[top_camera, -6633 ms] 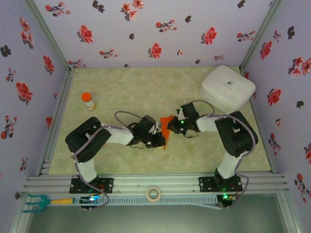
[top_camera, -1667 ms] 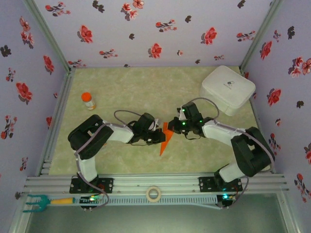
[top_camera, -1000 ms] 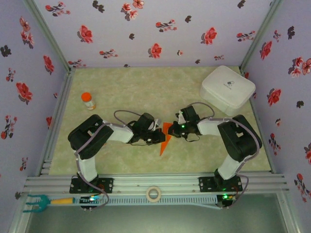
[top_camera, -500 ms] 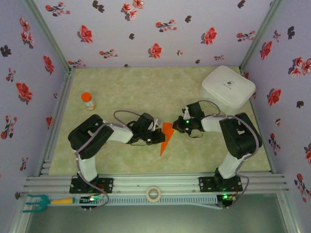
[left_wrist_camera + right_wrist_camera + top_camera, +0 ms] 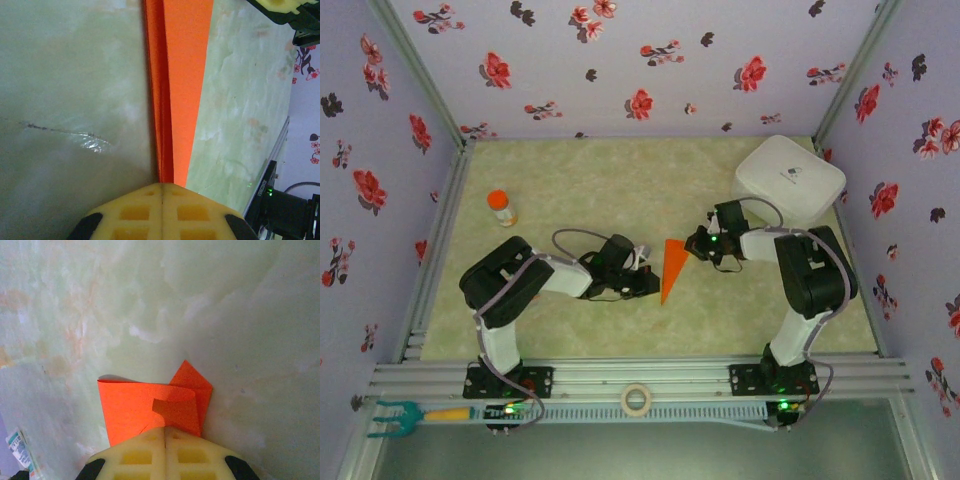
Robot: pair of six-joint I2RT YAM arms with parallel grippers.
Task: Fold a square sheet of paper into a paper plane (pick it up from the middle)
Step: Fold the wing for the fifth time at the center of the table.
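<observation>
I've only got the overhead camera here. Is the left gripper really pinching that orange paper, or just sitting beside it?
Observer: Pinching. In the left wrist view the left gripper is shut on the paper, which comes straight out of its closed jaws.
Operator: And the right one?
Observer: The right gripper is shut on the paper too, at an end where small folded flaps overlap.
Operator: How do the folds look up close?
Observer: From the left wrist, several layers show stacked tight along one long edge.
</observation>
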